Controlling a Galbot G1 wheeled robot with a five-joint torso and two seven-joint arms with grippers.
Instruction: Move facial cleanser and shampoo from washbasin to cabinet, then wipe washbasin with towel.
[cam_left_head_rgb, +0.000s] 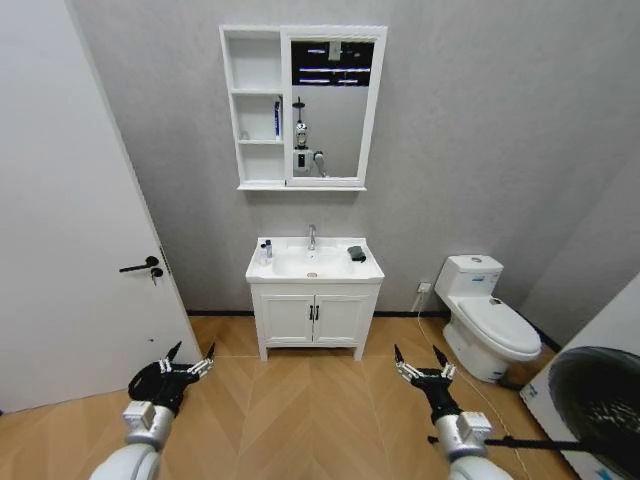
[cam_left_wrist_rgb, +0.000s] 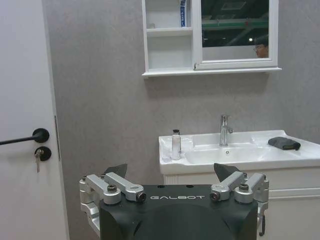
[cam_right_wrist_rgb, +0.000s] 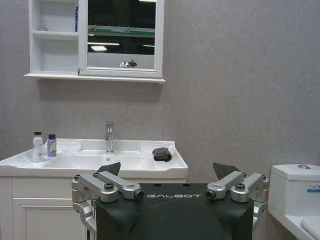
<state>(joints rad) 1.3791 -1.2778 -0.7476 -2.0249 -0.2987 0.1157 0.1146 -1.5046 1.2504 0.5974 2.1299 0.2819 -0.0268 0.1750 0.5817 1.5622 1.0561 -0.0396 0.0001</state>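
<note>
Standing off: the robot faces the washbasin (cam_left_head_rgb: 315, 268) from well back across the wood floor, nothing yet within reach.
Left gripper: left gripper (cam_left_head_rgb: 189, 366) hangs low at the near left, jaws spread wide and empty; the left wrist view shows the same gripper (cam_left_wrist_rgb: 173, 172) with its dark tips far apart.
Right gripper: right gripper (cam_left_head_rgb: 421, 365) hangs low at the near right, jaws likewise open and holding nothing, seen again as (cam_right_wrist_rgb: 170, 170).
Bottles: a white bottle (cam_right_wrist_rgb: 37, 147) and a small purple bottle (cam_right_wrist_rgb: 51, 145) stand upright side by side on the basin's left ledge, left of the tap (cam_right_wrist_rgb: 109, 136).
Handling of bottles: likely light, rigid plastic, smooth and possibly slippery; best taken around the mid-body, kept upright, as they would tip easily.
Towel: towel (cam_right_wrist_rgb: 161, 154) lies bunched on the basin's right ledge, apart from the bottles.
Handling of towel: soft and limp; a pinch from above on the raised middle should gather it.
Cabinet: cabinet (cam_left_head_rgb: 254, 110) hangs on the wall above, its open shelves to the left of the mirror (cam_left_head_rgb: 331, 108); a blue item already stands on the middle shelf.
</note>
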